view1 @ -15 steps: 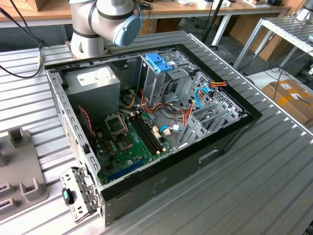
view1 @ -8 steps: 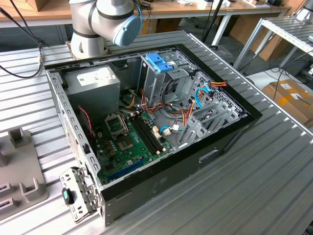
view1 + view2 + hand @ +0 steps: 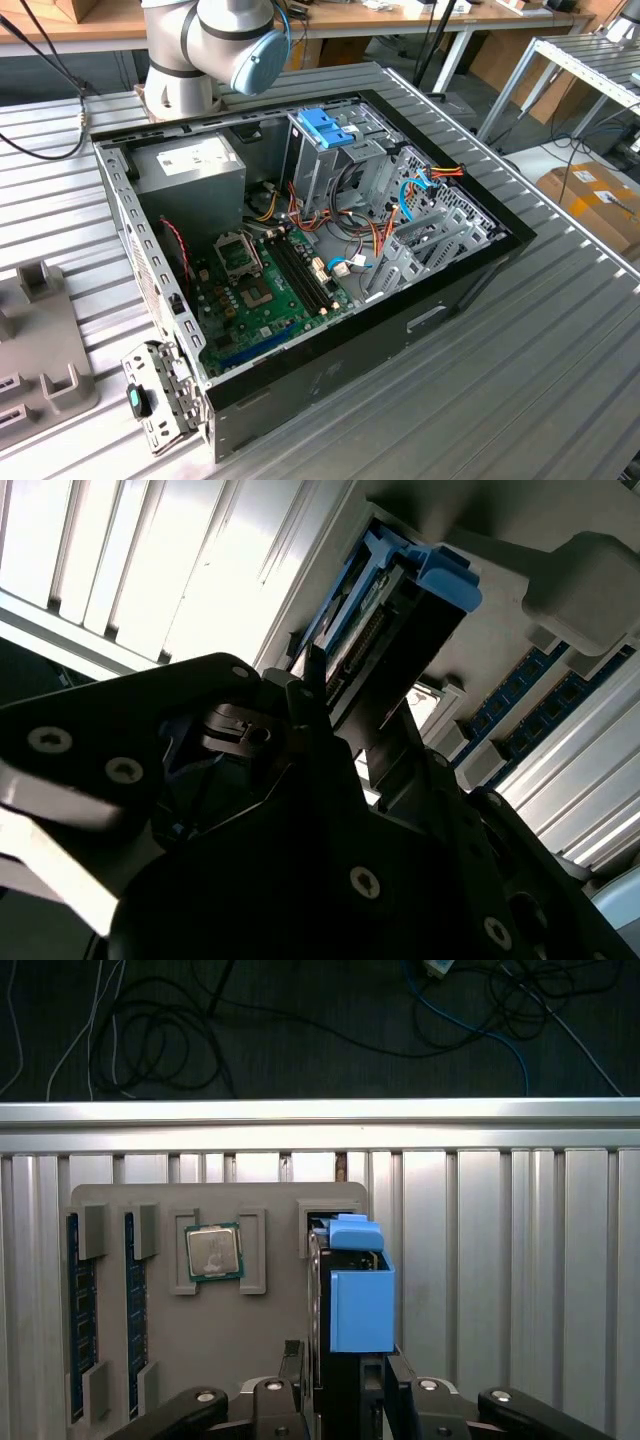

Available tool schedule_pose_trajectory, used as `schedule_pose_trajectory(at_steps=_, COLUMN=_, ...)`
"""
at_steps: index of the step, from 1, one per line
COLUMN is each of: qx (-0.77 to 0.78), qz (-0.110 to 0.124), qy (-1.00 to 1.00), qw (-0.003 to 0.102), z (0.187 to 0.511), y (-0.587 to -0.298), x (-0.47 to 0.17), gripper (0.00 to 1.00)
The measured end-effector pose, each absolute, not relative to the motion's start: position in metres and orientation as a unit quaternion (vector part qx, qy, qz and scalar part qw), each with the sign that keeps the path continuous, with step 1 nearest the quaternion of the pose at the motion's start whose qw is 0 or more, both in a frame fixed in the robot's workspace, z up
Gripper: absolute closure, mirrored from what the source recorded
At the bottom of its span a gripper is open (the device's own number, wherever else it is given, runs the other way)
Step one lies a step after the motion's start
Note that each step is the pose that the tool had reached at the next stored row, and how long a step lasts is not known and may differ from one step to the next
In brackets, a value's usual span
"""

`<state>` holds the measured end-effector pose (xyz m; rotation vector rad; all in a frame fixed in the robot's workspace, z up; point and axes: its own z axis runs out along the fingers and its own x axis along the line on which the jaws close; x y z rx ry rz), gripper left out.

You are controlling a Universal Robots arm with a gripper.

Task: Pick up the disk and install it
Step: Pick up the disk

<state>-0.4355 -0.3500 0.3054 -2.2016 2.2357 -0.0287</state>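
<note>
Tool [image 3: 346, 1362] clenched on disk [image 3: 360, 1305], disk edge-on, long axis pointing away toward grey tray [image 3: 265, 1345]

You're looking at a disk [image 3: 360, 1305] clad in smooth, light blue plastic. The tray [image 3: 260, 1350] is matt grey plastic. Your bench [image 3: 500, 1260] is ribbed bare metal with a bright sheen. The computer case [image 3: 330, 385] is black-painted metal outside, and its drive cage [image 3: 320, 175] is dull bare metal. The green circuit board [image 3: 240, 300] looks slightly glossy.
</note>
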Motion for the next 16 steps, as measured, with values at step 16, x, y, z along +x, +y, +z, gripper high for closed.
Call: schedule_pose_trajectory(at_steps=16, qx=-0.702, qz=-0.009, qy=0.712, qw=0.002, z=0.3051, y=-0.3500, x=-0.4355, gripper=0.65)
